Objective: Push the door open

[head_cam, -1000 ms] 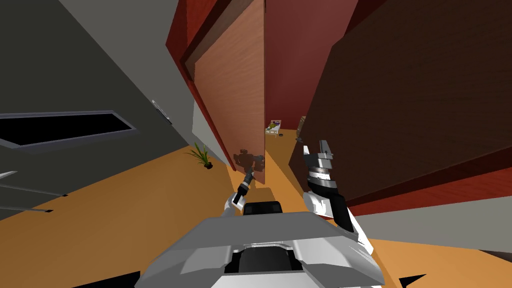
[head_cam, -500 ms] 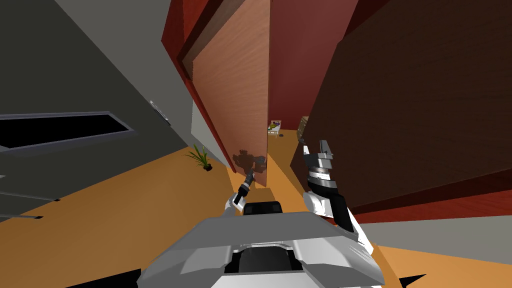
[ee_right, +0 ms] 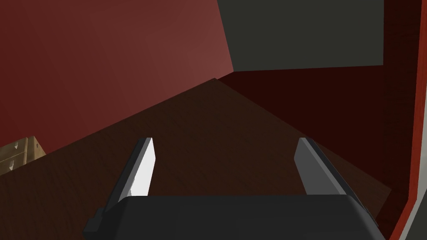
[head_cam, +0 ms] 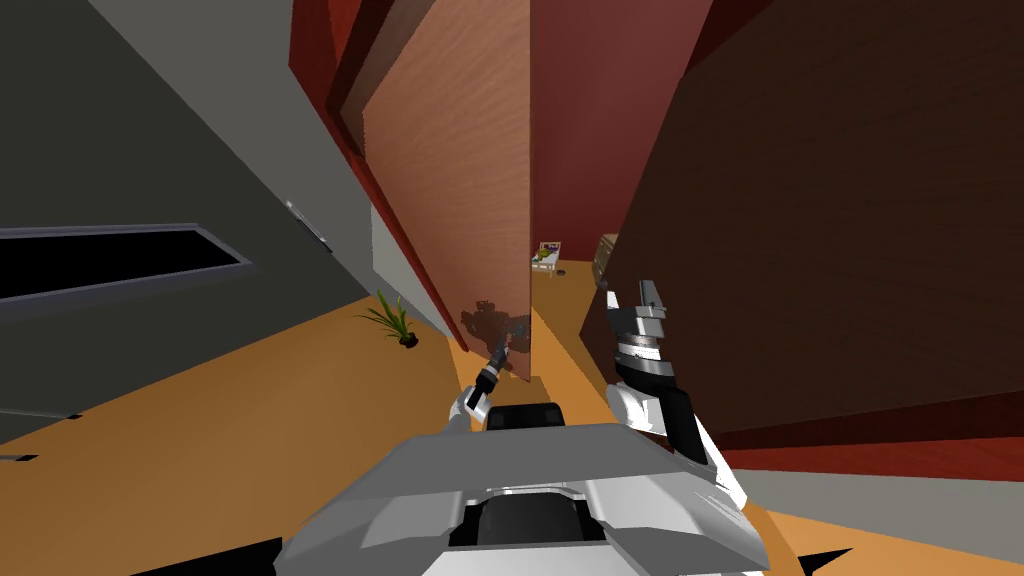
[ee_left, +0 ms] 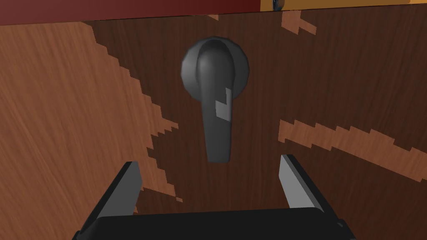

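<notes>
The door runs off the top of the head view, so I cannot see its upper edge. Low down by its free edge my own shadow darkens it. In that view the handle is too small to make out where my left arm reaches in. Whether the left jaws touch the wood I cannot tell.

From the left wrist the handle is plain: a dark grey lever on a round base, set on brown wood that lies partly in blocky shadow. The left jaws stand wide and hold nothing. The lever points back toward them and sits midway across the gap. Its tip comes about level with the tips of the left fingers and touches neither one.

The door stands ajar (a narrow gap shows past its free edge). Through the gap I see orange floor and a few small far things that I cannot name.

My right arm is raised beside a dark brown panel. That panel is cut off by the head view's right and top edges. The right jaws are wide too, with the right fingers apart over that dark wood and nothing between them.

A small plant stands on the floor at the foot of the grey wall, to the door's left.
</notes>
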Robot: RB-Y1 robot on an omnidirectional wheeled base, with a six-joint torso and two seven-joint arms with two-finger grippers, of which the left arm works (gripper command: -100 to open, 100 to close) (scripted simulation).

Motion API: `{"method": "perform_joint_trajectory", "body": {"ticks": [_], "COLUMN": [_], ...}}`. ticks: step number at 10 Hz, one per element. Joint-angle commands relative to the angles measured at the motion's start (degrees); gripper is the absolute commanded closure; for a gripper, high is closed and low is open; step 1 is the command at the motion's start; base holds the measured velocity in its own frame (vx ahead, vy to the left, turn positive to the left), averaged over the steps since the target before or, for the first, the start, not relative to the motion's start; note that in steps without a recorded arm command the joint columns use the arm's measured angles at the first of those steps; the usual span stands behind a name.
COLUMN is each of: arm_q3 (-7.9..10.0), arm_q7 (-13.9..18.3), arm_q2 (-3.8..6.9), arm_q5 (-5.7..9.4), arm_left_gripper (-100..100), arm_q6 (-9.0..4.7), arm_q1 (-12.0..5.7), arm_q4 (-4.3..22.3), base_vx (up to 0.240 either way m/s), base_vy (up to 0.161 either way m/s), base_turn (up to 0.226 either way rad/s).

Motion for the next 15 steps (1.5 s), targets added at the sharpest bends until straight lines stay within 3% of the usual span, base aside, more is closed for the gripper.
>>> {"method": "perform_joint_trajectory", "body": {"ticks": [1,5,6,11,15], "arm_q3": [0.27,0.58,0.58,0.58,2.90], "arm_q7": [-0.3,-0.6,-0.6,-0.6,-1.3], "arm_q2": [-0.20,-0.74,-0.74,-0.74,-0.05], "arm_q5": [0.12,0.27,0.27,0.27,1.14], "arm_left_gripper": [-100,-100,100,100,100], "arm_q6": [-0.15,-0.21,-0.21,-0.21,-0.01], "arm_q1": [-0.05,-0.06,-0.06,-0.06,-0.34], "arm_q4": [0.3,0.6,0.6,0.6,0.7], "base_vx": [0.192,0.163,-0.009,-0.007,0.109], "base_vy": [-0.084,-0.073,0.004,0.007,-0.085], "base_turn": [-0.034,-0.022,0.003,-0.007,0.015]}}
